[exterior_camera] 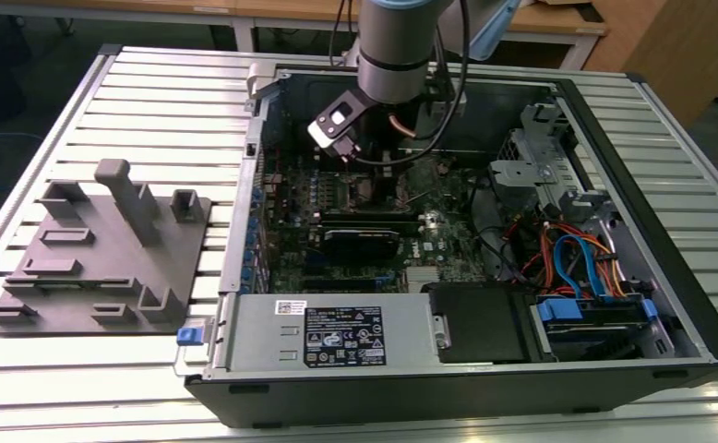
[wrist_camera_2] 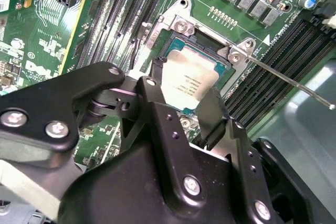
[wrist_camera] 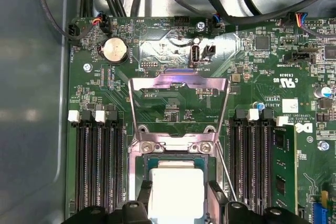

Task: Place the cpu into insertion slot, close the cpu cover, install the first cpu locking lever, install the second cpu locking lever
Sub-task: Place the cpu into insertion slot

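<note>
Slatted metal table (exterior_camera: 149, 83) with an open PC case (exterior_camera: 458, 392) lying flat on it, nothing fancy. In the exterior view a grey fixture plate (exterior_camera: 101, 268) with blocky holders sits at about 9 o'clock from the case, just beside its wall. The arm (exterior_camera: 396, 46) drops in from 12 o'clock and reaches down over the motherboard (exterior_camera: 334, 221). The silver box with the label (exterior_camera: 334, 337) sits at the case's 6 o'clock edge. The bundle of blue and orange cables (exterior_camera: 580, 263) is down around 4 o'clock.

Up close, the gripper (wrist_camera_2: 186, 98) is pinching the cpu (wrist_camera_2: 190, 77) by two opposite edges, one black finger (wrist_camera_2: 157, 85) on each side. The pale metal face shows between them in both wrist views. The chip is sitting down in the insertion slot (wrist_camera_2: 205, 38), with the slot's dark edge and silvery rim showing around it. From these angles I can't say if it's fully seated.

In the first wrist view the cpu cover (wrist_camera: 178, 83) is swung right open. It's hinged at the slot's rim, and you can see green board through its square window. A thin locking lever (wrist_camera_2: 294, 80) sticks out unlatched from one corner of the slot. A second rod (wrist_camera: 224, 166) runs alongside the slot, between it and the black memory slots (wrist_camera: 257, 161). A round coin battery (wrist_camera: 114, 51) sits on the board out past the open cover, well apart from the slot
</note>
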### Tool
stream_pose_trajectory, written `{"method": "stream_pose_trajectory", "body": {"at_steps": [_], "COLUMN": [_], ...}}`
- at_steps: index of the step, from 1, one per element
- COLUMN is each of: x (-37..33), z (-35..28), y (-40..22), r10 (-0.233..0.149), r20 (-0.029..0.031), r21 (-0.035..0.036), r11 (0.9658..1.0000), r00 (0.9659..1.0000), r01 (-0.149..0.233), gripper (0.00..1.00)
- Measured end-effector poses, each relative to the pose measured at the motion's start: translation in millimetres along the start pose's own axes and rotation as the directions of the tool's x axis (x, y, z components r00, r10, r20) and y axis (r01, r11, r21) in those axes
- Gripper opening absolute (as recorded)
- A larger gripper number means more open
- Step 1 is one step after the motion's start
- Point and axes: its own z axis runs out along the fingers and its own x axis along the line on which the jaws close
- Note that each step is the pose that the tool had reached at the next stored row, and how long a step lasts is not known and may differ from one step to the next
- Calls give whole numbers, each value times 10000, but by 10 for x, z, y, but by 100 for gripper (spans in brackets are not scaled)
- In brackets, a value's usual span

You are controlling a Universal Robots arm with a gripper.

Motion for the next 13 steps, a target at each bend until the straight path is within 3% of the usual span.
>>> {"method": "stream_pose_trajectory", "body": {"at_steps": [5, 7, 10, 13], "x": [2, 1, 2, 1], "z": [-25, -33, -41, -45], "y": [7, 7, 7, 8], "r10": [2, 4, 3, 3], "r20": [-1, 1, 0, 0], "r21": [89, 106, 122, 134], "r11": [10000, 9999, 9999, 9999], "r00": [10000, 10000, 10000, 10000], "r01": [-2, -4, -3, -3], "gripper": [52, 39, 33, 15]}}
